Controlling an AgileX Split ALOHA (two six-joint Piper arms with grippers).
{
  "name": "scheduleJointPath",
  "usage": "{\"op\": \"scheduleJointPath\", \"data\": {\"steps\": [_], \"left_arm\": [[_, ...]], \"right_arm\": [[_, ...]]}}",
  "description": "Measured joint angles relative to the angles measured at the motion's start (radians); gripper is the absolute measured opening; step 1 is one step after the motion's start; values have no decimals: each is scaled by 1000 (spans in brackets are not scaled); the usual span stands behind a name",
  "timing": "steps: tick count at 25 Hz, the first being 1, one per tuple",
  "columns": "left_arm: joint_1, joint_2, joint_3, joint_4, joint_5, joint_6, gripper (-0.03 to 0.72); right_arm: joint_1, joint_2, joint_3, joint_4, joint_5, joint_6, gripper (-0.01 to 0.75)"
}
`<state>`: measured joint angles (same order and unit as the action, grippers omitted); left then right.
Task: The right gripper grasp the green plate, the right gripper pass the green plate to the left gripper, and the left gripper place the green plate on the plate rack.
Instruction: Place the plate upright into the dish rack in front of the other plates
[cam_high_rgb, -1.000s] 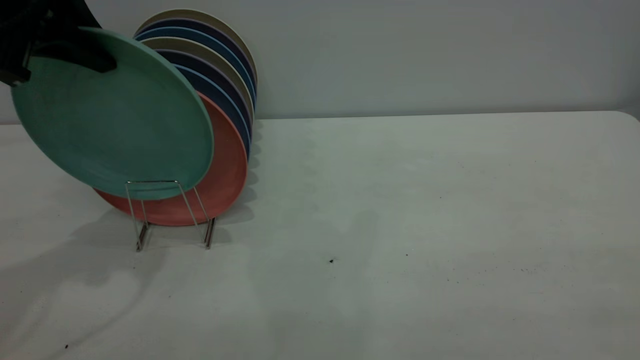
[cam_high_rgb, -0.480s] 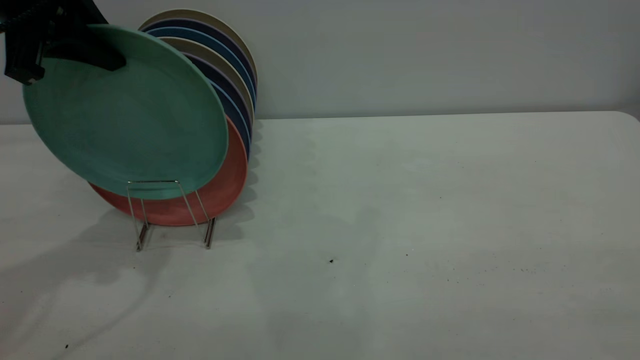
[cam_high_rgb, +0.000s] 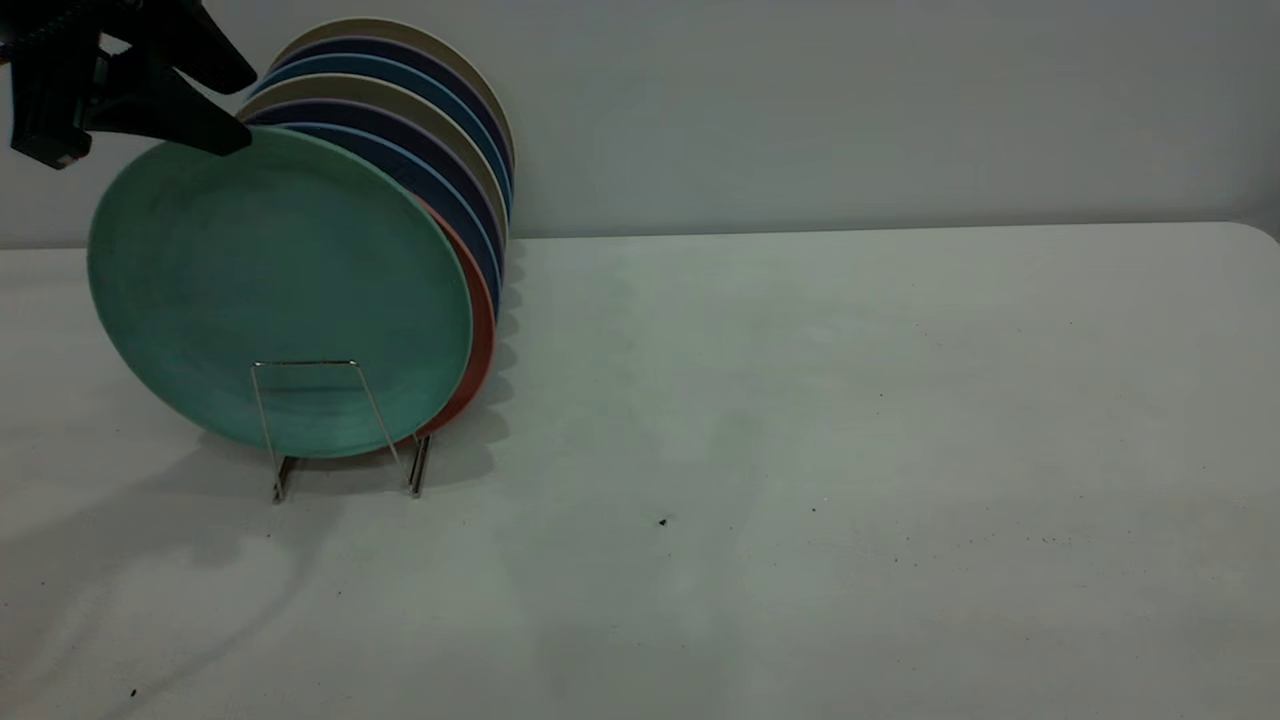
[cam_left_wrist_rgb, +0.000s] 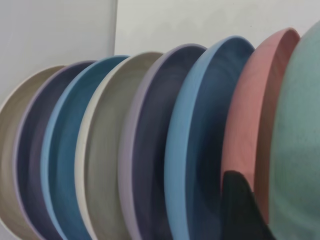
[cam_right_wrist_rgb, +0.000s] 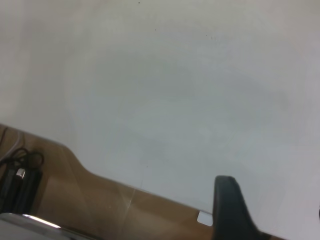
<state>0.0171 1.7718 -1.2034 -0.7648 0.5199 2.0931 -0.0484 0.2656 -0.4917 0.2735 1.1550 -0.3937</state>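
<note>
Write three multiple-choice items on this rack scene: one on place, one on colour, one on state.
1. Where does the green plate stand?
A. at the front of the rack
B. flat on the table
C. at the back of the row

2. What colour is the plate right behind it?
A. yellow
B. pink
C. white

3. How is the left gripper?
A. shut on the green plate
B. open just above its top rim
C. out of view

Answers:
1 A, its lower edge sits behind the front wire loop.
2 B, the pink plate shows at its right edge.
3 B, the fingers are spread with no plate between them.
</note>
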Motion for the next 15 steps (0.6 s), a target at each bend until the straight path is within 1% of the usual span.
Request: {"op": "scheduleJointPath", "data": {"steps": [6, 10, 15], "left_arm": [[0, 0, 0, 0, 3, -20, 428], [0, 0, 0, 0, 33, -23, 429], [0, 0, 0, 0, 39, -91, 440]], "right_arm": [[0, 0, 0, -2, 0, 0, 438], [0, 0, 0, -4, 0, 0, 438], [0, 0, 0, -17, 0, 0, 438]]}}
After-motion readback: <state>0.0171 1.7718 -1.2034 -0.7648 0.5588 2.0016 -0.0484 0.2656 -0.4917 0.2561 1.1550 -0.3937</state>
